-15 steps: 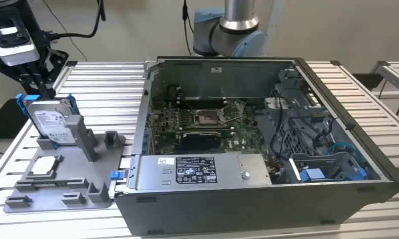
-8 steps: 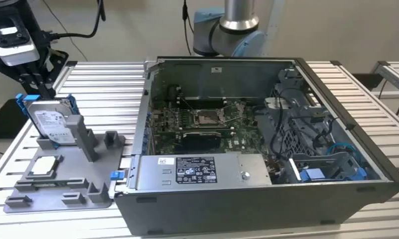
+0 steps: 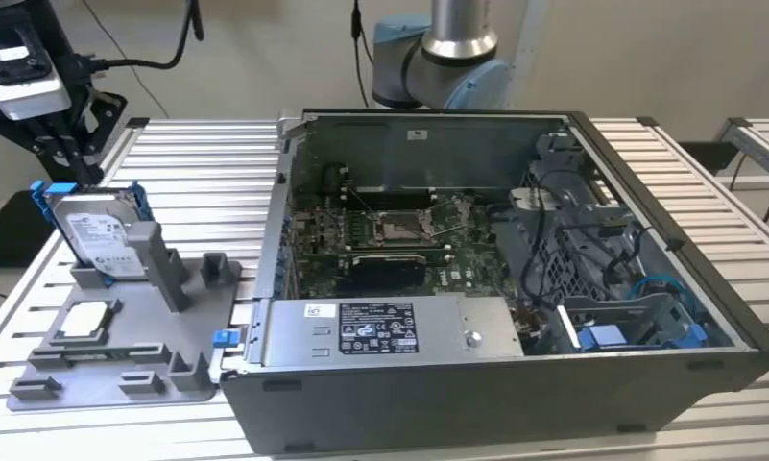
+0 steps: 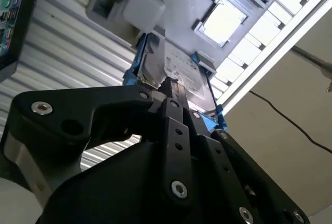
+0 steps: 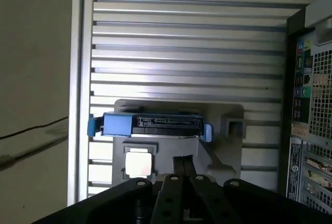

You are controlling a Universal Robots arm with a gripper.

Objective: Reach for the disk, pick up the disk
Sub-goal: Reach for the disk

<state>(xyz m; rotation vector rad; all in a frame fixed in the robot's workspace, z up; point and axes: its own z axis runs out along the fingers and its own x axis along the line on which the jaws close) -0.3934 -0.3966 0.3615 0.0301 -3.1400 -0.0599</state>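
Exterior view places the disk (image 3: 103, 230) on edge in the far slot of a gray fixture (image 3: 128, 370), leaning back a little with its blue frame uppermost. The fixture lies on the slatted surface (image 3: 204, 163), and an open computer case (image 3: 487, 384) stands just beside it on the exterior view's right. The gripper (image 3: 74, 158) hangs over the fixture's far end, its tips just above the disk's upper edge and, as far as I can tell, not touching it. In the first wrist view the jaws look drawn together with hardly a gap. They hold nothing and are narrower than the disk (image 5: 155, 124) ahead of them. That is the chief risk, in my judgement: coming down this narrow, the tips would strike the frame instead of straddling it. They could tip the disk out of its slot or onto the processor chip (image 3: 87, 319) in the fixture's near pocket. The lean adds to it, since a grip not matched to that tilt may catch one blue rail and slip.
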